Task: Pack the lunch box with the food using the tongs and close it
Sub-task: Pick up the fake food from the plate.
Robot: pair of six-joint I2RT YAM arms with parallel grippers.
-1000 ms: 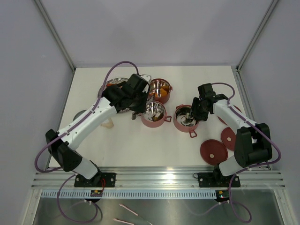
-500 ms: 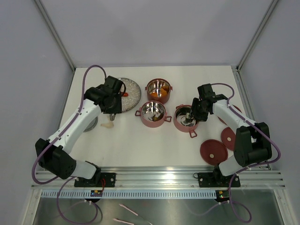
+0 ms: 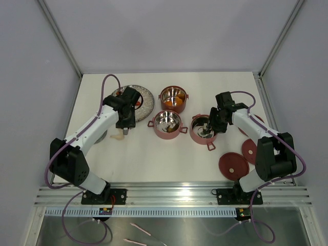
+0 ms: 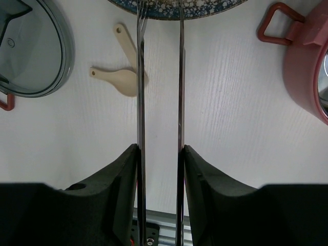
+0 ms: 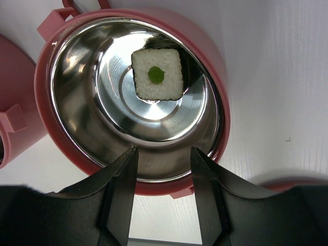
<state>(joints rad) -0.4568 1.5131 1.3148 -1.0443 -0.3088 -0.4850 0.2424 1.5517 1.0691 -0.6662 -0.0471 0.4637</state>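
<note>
The lunch box (image 3: 166, 136) sits uncovered as three separate tiers on the table (image 3: 154, 159), about midway out from my arms. Nearest me, on the right, two flat red lids (image 3: 233, 165) lie side by side. Beyond them my right gripper (image 5: 163, 151) hangs over the rim of the right tier (image 5: 223, 118), its jaws apart and empty. A white square piece (image 5: 157, 74) with a green dot lies on that tier's steel floor. My left gripper (image 4: 160, 154) is clamped on the tongs (image 4: 139, 102), one finger outside each arm, and the tips reach the edge of the speckled plate (image 4: 205, 6). A pale spoon (image 4: 120, 79) lies just left of the tongs, with a glass lid (image 4: 31, 51) further left. Farthest out, the back tier (image 3: 162, 95) holds orange food (image 3: 178, 104).
</note>
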